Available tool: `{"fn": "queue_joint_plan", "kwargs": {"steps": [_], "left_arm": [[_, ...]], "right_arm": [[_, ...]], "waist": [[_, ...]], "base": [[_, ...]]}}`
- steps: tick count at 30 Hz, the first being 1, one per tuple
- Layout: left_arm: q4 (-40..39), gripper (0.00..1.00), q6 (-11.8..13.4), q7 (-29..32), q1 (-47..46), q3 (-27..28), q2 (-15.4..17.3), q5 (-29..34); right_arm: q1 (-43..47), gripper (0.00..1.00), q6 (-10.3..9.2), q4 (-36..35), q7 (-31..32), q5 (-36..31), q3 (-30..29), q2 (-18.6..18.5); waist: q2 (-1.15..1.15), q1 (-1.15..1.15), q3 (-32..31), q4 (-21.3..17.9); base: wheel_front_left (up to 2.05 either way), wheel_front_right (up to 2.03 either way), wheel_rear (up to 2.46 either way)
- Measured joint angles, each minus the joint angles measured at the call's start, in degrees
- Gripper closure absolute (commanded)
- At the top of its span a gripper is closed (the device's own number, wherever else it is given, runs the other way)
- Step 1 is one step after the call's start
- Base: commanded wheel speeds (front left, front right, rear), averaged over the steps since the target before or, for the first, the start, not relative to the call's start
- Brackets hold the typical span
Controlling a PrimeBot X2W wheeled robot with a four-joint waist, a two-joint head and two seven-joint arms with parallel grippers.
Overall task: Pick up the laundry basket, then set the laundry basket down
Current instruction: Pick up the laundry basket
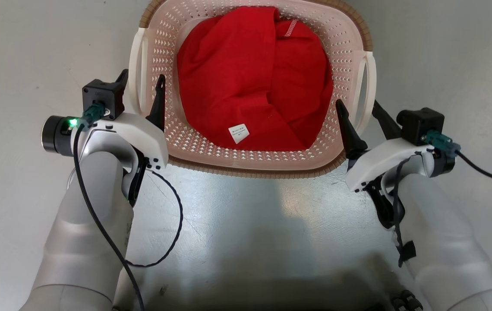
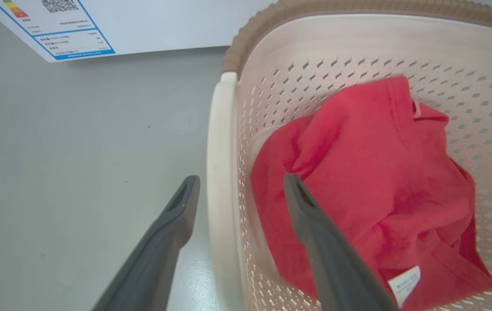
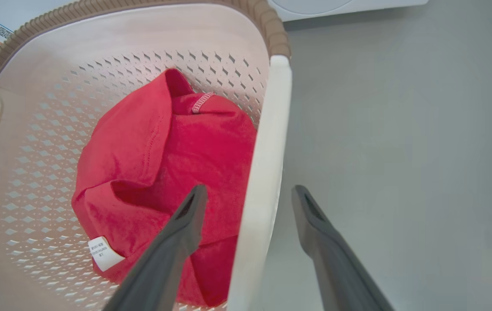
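The laundry basket (image 1: 250, 169) is cream with perforated walls and a brown rim, and it sits at the top middle of the head view with a red garment (image 1: 250, 77) inside. My left gripper (image 1: 141, 77) is open and straddles the left white handle (image 2: 220, 172), one finger outside the basket and one inside. My right gripper (image 1: 357, 103) is open too and straddles the right white handle (image 3: 267, 172) the same way. In both wrist views a gap shows on either side of the handle. The basket rests on the floor.
Grey floor (image 1: 246, 224) lies all around the basket. A white appliance with a blue-edged label (image 2: 56, 26) stands just beyond it, and its lower edge (image 3: 336, 6) runs along the top of the right wrist view. Black cables hang from both wrists.
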Motion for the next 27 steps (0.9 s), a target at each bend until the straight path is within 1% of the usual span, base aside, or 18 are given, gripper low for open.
{"fn": "queue_joint_plan", "kwargs": {"steps": [3, 7, 12, 22, 27], "left_arm": [[0.73, 0.00, 0.00, 0.00, -0.65, -0.30, 0.02, 0.00], [4.23, 0.00, -0.49, 0.00, -2.40, -1.66, -0.04, 0.03], [7.44, 0.00, -0.54, 0.00, -4.70, -2.45, -0.29, 0.05], [10.04, 0.00, -0.54, 0.00, -6.48, -3.53, -0.55, 0.03], [11.09, 0.00, -0.54, 0.00, -7.30, -4.13, -0.53, -0.02]], "right_arm": [[-1.28, 0.00, 0.00, 1.66, 0.00, 1.65, 1.02, -0.02], [-3.44, 0.00, 0.00, 5.30, 0.00, 5.50, 3.28, -0.16], [-5.33, 0.00, 0.00, 8.37, 0.00, 7.35, 5.09, -0.20], [-7.11, 0.00, 0.00, 9.57, 0.00, 10.14, 7.11, -0.24], [-8.10, 0.00, 0.00, 10.39, 0.00, 10.43, 7.62, -0.26]], "waist": [[0.00, 0.00, 0.19, 0.00], [0.00, 0.00, 0.81, 0.35], [0.00, 0.00, 1.08, 0.93], [0.00, 0.00, 1.56, 1.02], [0.00, 0.00, 1.76, 1.02]], "base": [[0.00, 0.00, 0.00], [0.00, 0.00, 0.00], [0.00, 0.00, 0.00], [0.00, 0.00, 0.00], [0.00, 0.00, 0.00]]}}
